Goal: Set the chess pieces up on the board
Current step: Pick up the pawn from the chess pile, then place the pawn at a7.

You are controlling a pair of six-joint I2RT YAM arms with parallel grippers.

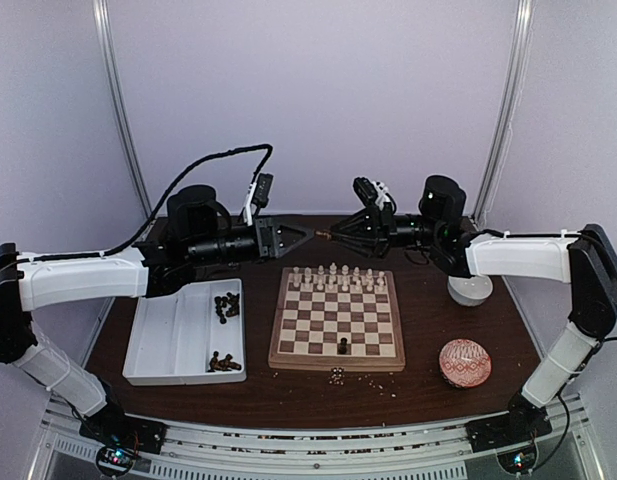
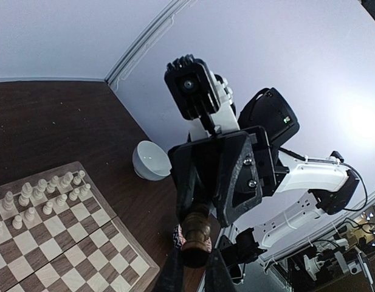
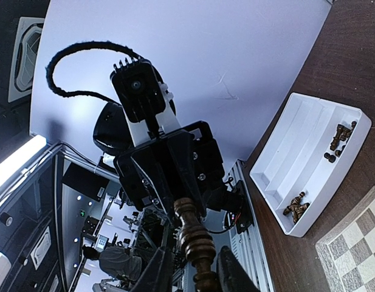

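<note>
A dark brown chess piece (image 1: 328, 236) (image 2: 196, 234) (image 3: 196, 243) hangs in the air past the far edge of the board (image 1: 328, 322) (image 2: 84, 243), between both grippers. My left gripper (image 1: 312, 236) (image 2: 196, 271) is shut on one end of it. Facing it, my right gripper (image 1: 341, 237) (image 3: 193, 274) stands open astride the other end, with slim gaps at its fingers. Cream-white pieces (image 1: 338, 277) (image 2: 41, 194) fill the board's two far rows. One dark piece (image 1: 342, 346) stands on the near side. More dark pieces (image 1: 226, 305) (image 3: 339, 137) lie in the white tray (image 1: 168, 335) (image 3: 296, 121).
A white bowl (image 1: 470, 290) (image 2: 151, 159) sits right of the board's far corner. A red patterned bowl (image 1: 465, 362) rests at the near right. Pale crumbs (image 1: 338, 376) lie in front of the board. The tray holds a second heap of dark pieces (image 1: 224, 362).
</note>
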